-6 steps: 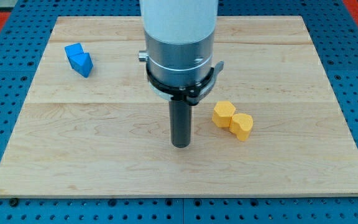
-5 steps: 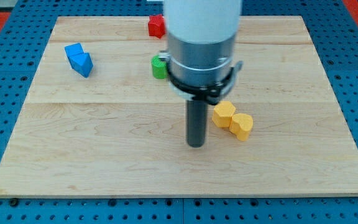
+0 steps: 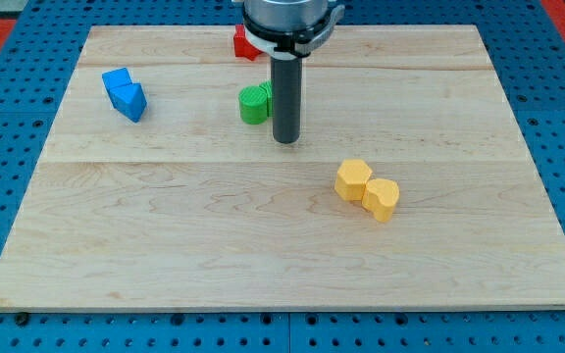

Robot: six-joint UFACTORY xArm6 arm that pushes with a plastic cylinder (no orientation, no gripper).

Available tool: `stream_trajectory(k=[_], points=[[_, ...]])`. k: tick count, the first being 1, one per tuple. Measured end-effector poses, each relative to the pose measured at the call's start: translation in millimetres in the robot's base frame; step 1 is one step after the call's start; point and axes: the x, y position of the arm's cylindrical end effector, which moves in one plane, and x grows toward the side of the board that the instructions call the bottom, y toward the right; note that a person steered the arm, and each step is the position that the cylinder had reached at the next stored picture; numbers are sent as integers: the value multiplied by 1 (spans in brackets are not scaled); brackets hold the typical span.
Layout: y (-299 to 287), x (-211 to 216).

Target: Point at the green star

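Observation:
The green star (image 3: 254, 104) lies on the wooden board (image 3: 165, 226) above its middle, partly hidden on its right side by my rod. My tip (image 3: 284, 140) rests on the board just to the right of the green star and slightly below it, close beside it; I cannot tell if they touch.
A red block (image 3: 244, 43) sits near the top edge, partly hidden behind the arm. A blue block (image 3: 125, 93) lies at the upper left. Two yellow blocks (image 3: 368, 190), a hexagon and a heart, lie side by side right of centre, below my tip.
My tip has moved from the board's lower middle up towards the top, ending beside the green star. The green and red blocks, hidden at first, have come into view. No block has moved.

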Motion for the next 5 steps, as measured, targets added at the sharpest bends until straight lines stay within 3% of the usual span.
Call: stream_trajectory(k=[5], points=[[0, -21]])
